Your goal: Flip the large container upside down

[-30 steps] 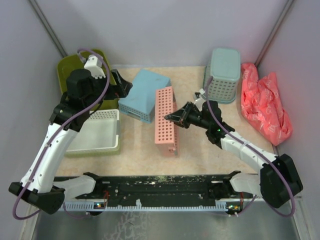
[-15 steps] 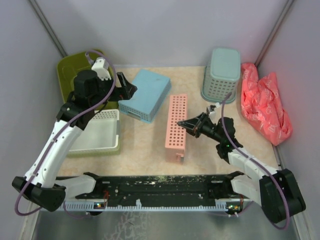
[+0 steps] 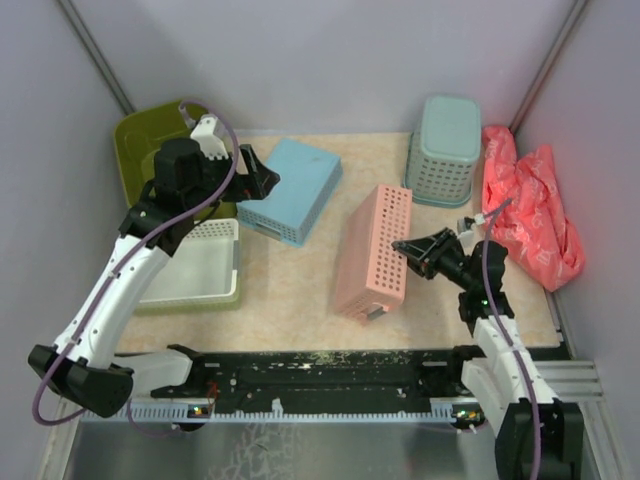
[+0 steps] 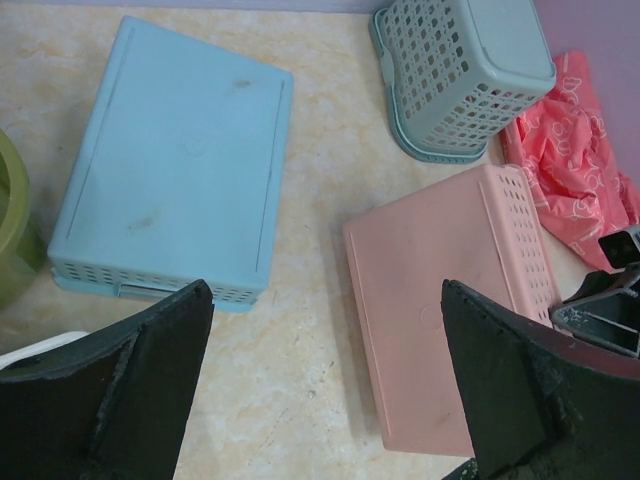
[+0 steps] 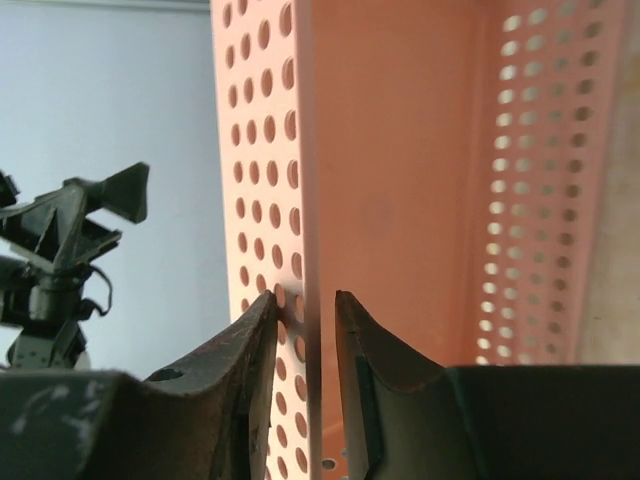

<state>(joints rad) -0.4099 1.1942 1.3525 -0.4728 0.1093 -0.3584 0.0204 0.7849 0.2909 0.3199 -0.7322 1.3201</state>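
Observation:
The large container, an olive-green tub, stands at the back left corner, partly hidden behind my left arm; a sliver of it shows at the left edge of the left wrist view. My left gripper is open and empty, in the air just right of the tub, its jaws wide apart. My right gripper is opening on the perforated side wall of a pink basket, which leans tilted with its bottom facing up-left. The wall sits between the jaws.
A light-blue basket lies upside down right of the tub. A pale-green flat tray lies in front of the tub. A teal lattice basket stands upside down at the back right, beside a crumpled red bag.
My right arm has drawn back to the right, pulling the pink basket with it and tipping it from on edge to leaning bottom-up. My left gripper has shifted slightly right.

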